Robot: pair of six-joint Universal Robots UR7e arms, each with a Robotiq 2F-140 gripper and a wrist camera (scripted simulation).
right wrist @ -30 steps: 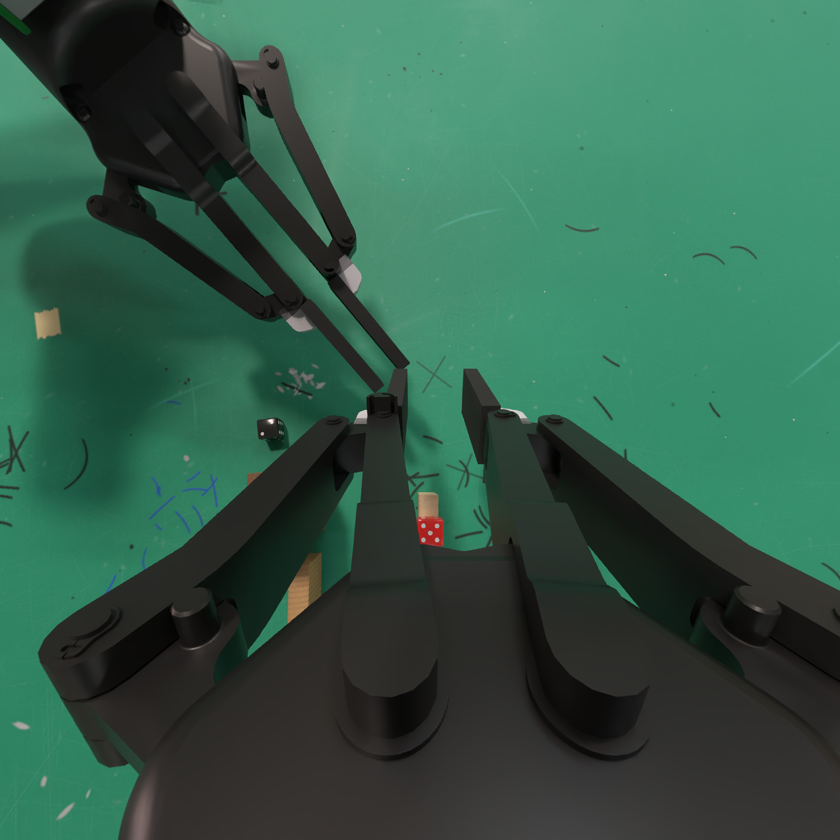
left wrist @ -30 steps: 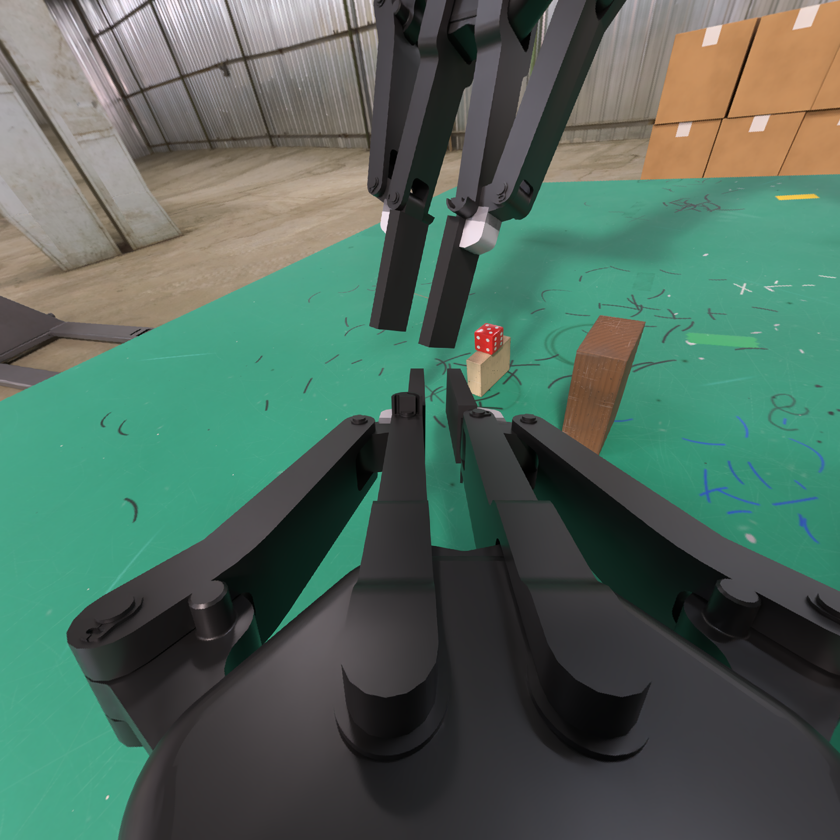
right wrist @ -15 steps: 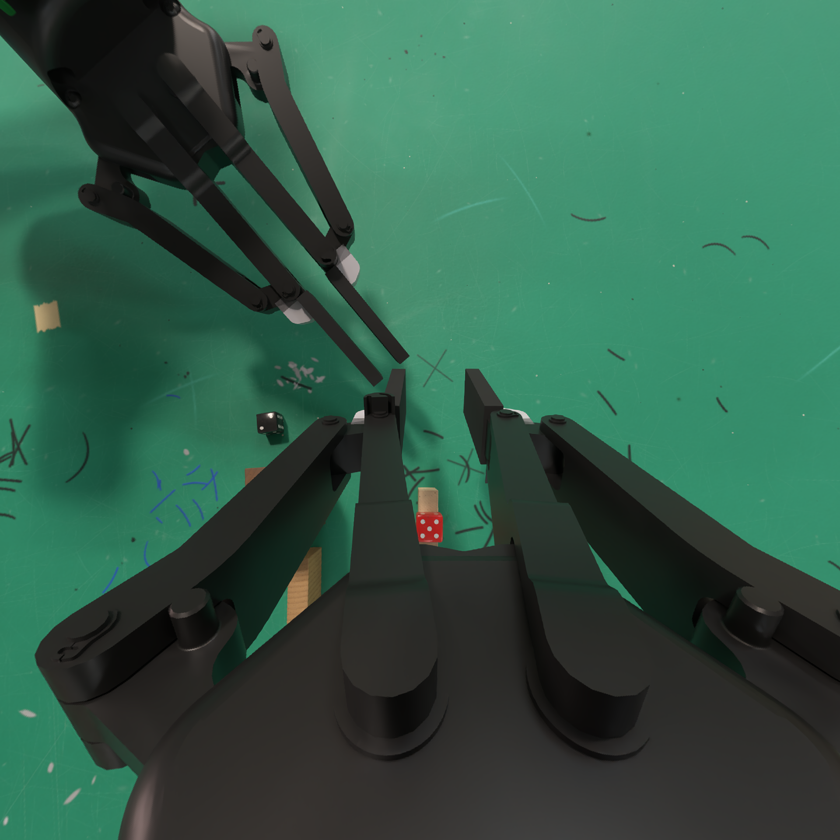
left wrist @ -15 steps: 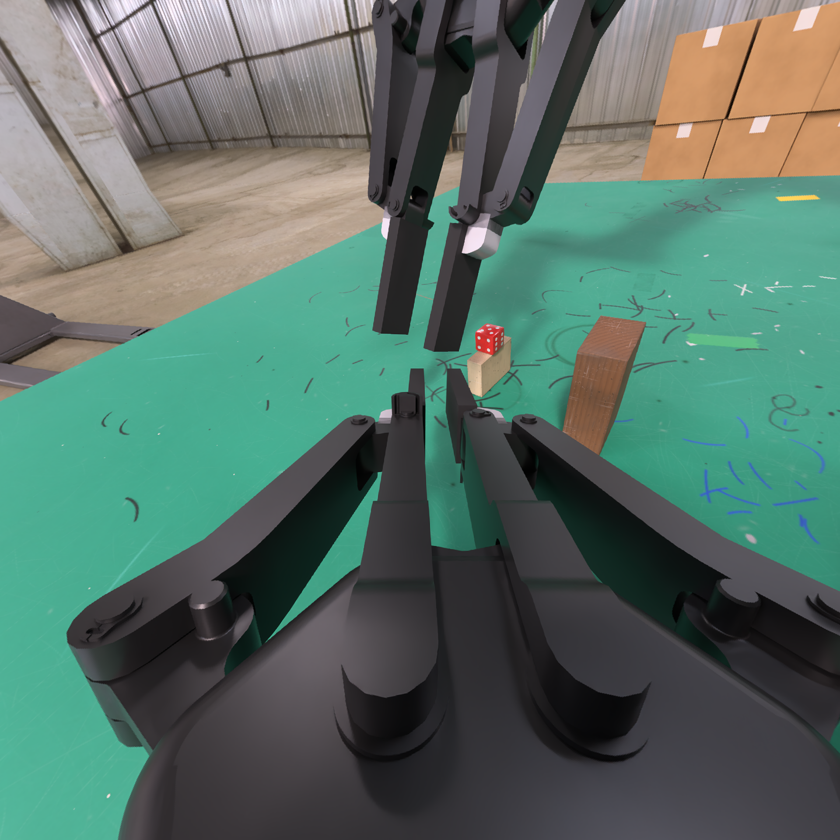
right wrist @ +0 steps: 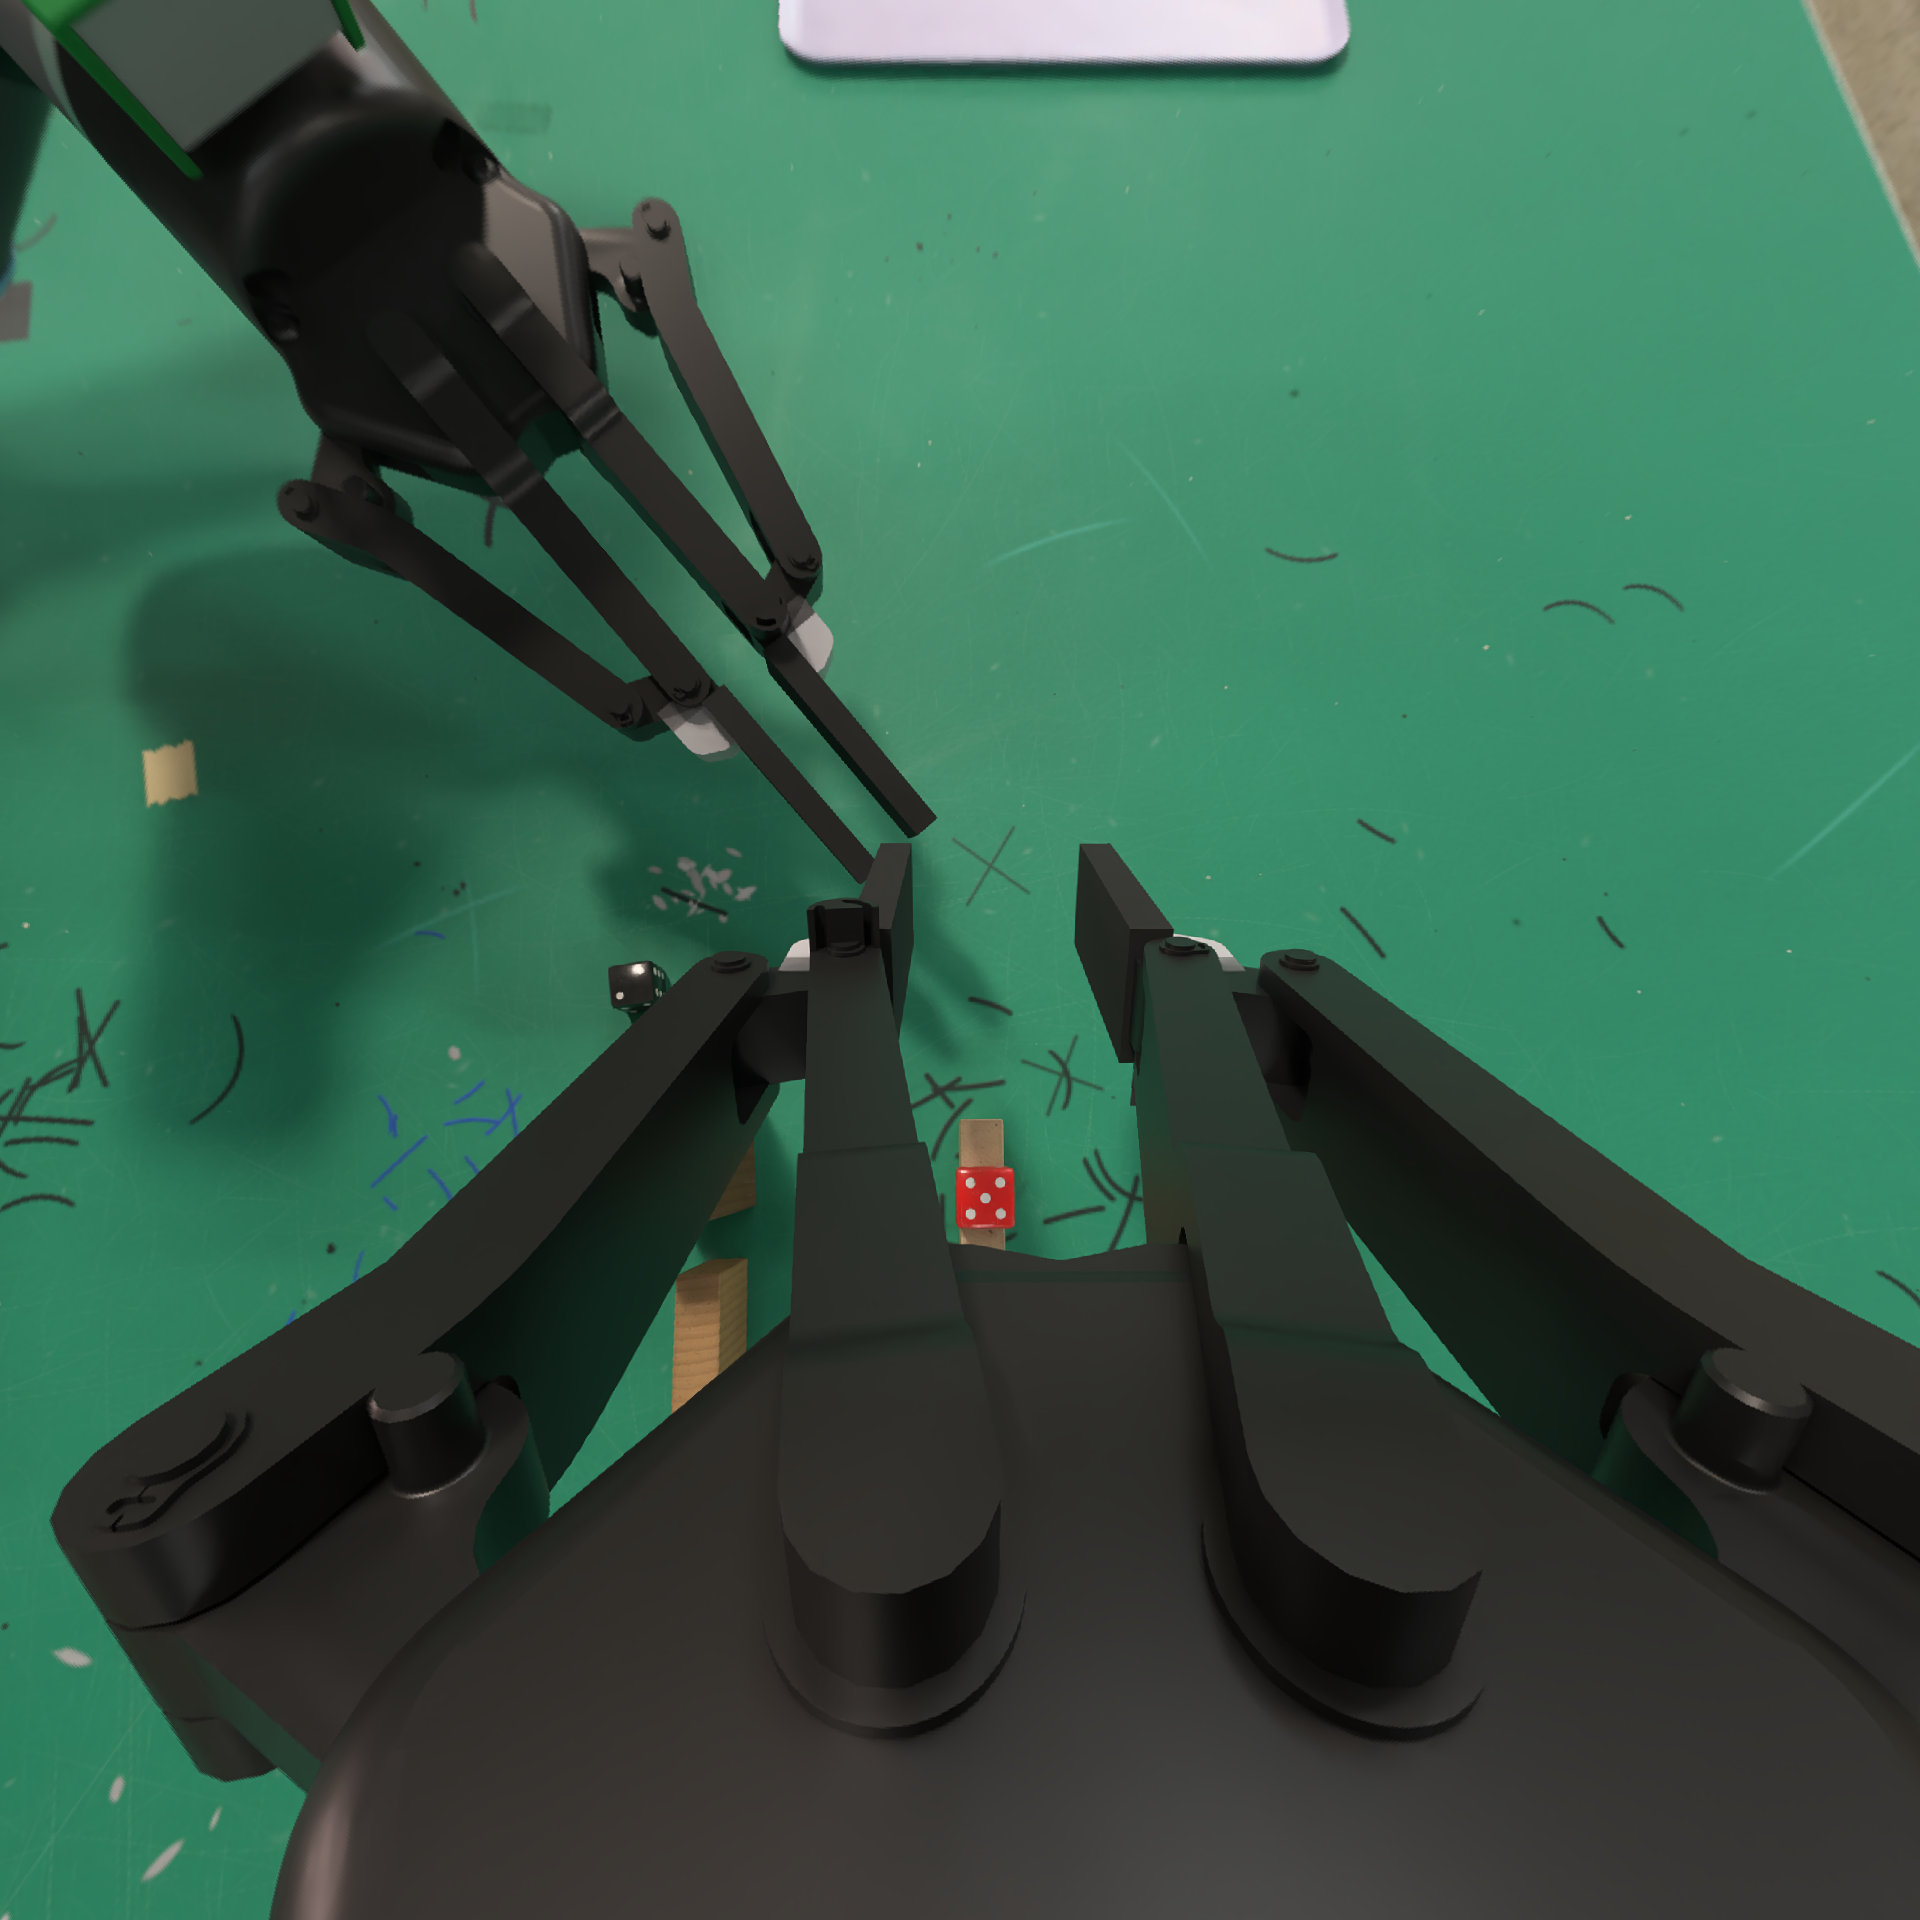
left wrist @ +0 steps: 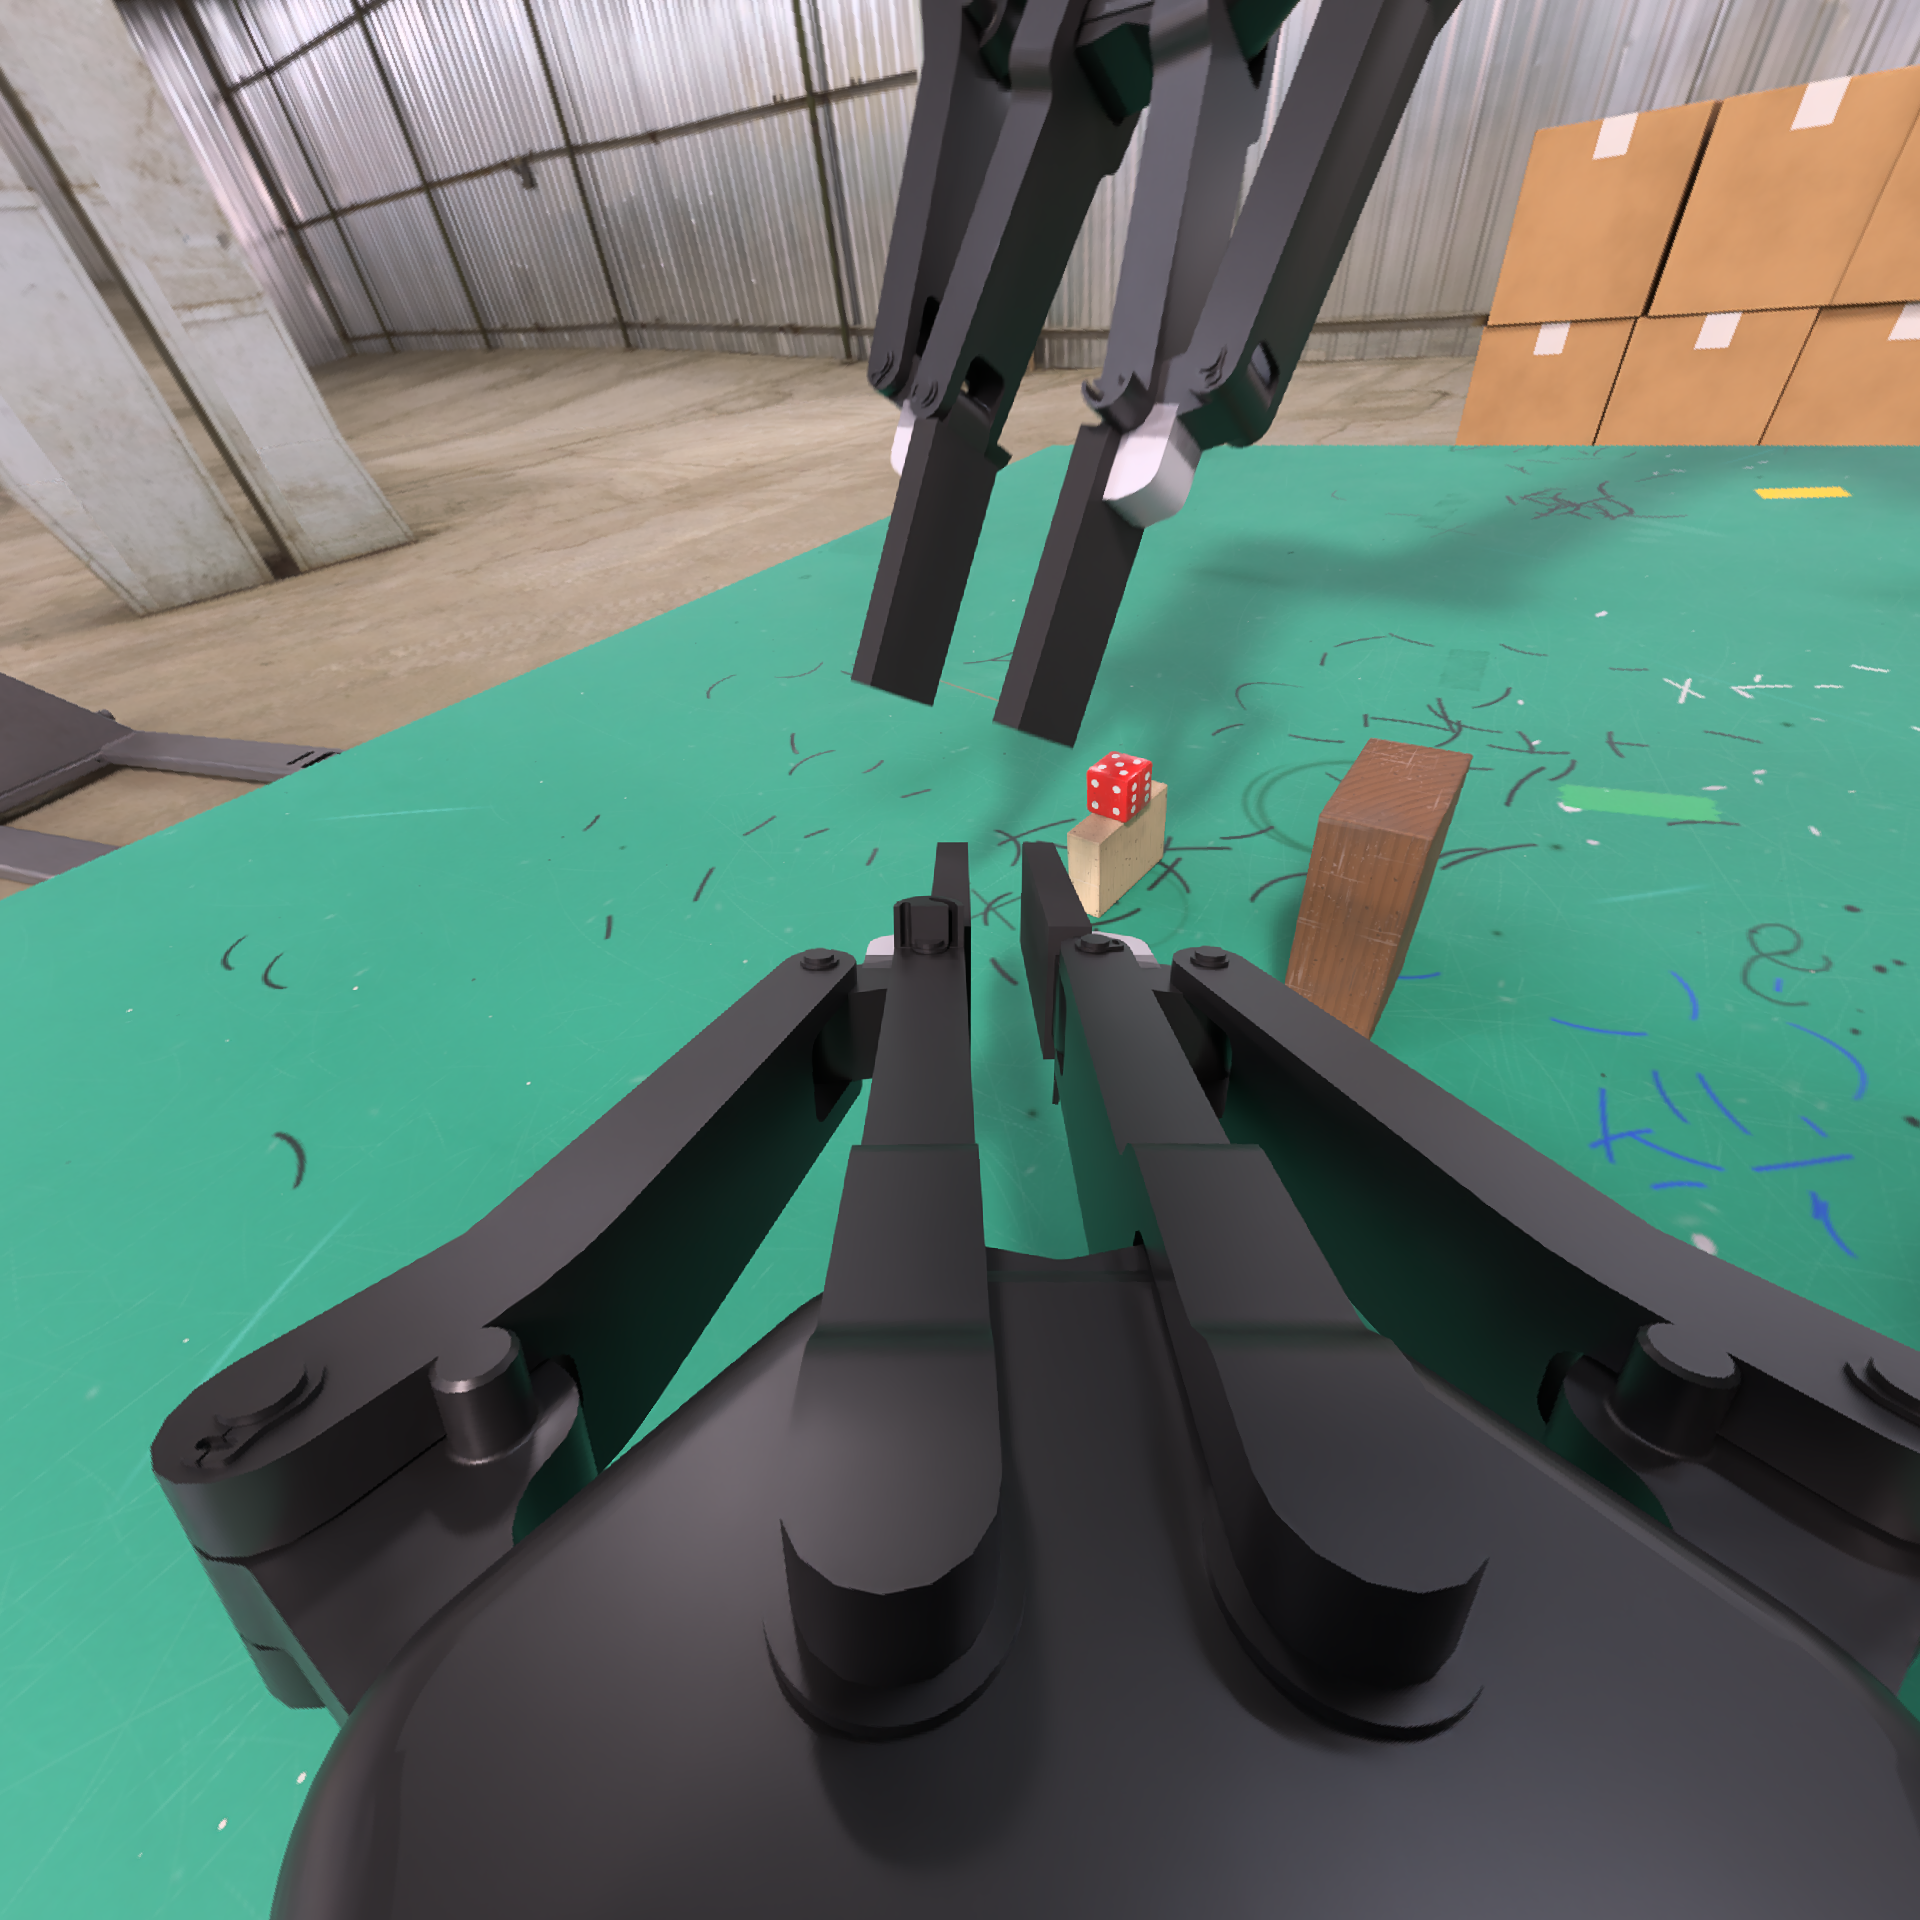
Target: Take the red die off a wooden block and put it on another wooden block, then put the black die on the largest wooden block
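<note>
The red die (left wrist: 1119, 787) sits on a small pale wooden block (left wrist: 1117, 857), just right of and beyond my left gripper (left wrist: 992, 883). The left gripper is nearly shut, with a narrow gap, and holds nothing. A tall brown block (left wrist: 1371, 883) stands to the right. My right gripper (right wrist: 994, 883) is partly open and empty, and hangs above the table; in the left wrist view (left wrist: 961, 712) it hangs up-left of the die. In the right wrist view the red die (right wrist: 984, 1197) shows between its fingers, near the palm. The black die (right wrist: 636, 983) lies on the table to the left.
Another pale wooden block (right wrist: 710, 1320) shows behind the right gripper's left linkage. A white flat object (right wrist: 1060, 31) lies at the table's far end, and a scrap of tan tape (right wrist: 169, 772) at the left. Cardboard boxes (left wrist: 1704, 270) stand beyond the table. The table edge (left wrist: 623, 634) runs along the left.
The right gripper has risen a little and its fingers have spread slightly. The left gripper has shifted slightly; the dice and the blocks have not moved.
</note>
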